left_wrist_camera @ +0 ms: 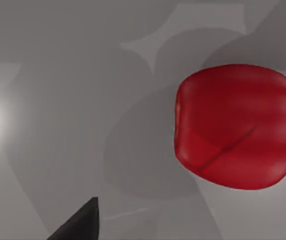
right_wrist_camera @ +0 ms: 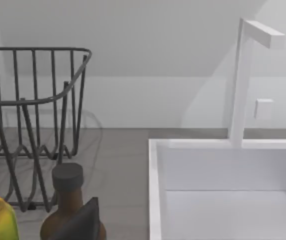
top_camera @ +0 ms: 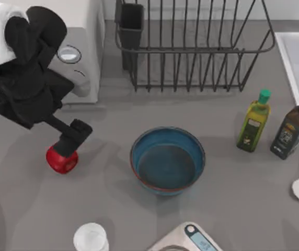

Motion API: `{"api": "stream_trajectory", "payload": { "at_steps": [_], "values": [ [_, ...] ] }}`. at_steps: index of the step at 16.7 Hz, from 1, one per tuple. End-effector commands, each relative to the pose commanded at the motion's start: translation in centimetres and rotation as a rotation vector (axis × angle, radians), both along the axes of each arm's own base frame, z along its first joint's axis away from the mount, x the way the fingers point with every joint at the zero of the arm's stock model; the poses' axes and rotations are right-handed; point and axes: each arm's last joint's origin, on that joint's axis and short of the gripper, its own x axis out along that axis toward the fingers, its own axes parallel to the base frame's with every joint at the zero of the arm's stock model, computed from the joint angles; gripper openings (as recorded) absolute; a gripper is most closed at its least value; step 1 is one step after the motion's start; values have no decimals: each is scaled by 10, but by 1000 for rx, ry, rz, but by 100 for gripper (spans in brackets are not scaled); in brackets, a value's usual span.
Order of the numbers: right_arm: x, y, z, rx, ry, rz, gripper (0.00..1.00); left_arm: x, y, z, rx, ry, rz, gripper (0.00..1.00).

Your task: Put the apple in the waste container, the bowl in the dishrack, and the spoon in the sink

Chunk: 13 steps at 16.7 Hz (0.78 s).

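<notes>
Hovering over the apple [top_camera: 61, 160] on grey table [top_camera: 107, 209], left tool [top_camera: 68, 148], grip unclear.

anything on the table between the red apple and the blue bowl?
No. In the top view, bare grey tabletop runs from the small glossy red apple, under the left gripper, to the wide blue bowl.

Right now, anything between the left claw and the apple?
Nothing visible. In the top view the left claw is directly over the apple on the table's left side, no other object between them. The left wrist view shows the apple close below on bare table. The bowl sits well off to its right.
</notes>
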Motion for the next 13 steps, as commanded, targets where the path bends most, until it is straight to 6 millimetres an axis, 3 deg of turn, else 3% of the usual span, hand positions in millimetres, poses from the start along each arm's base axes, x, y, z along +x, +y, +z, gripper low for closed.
{"api": "stream_trajectory", "payload": {
  "at_steps": [4,10,13],
  "values": [
    [0,0,0,0,0,0,100,18,-15,-16,41,103,-52,100],
    [0,0,0,0,0,0,100,19,-15,-19,43,109,-51,100],
    [0,0,0,0,0,0,100,19,-15,-39,44,111,-55,100]
  ]
}}
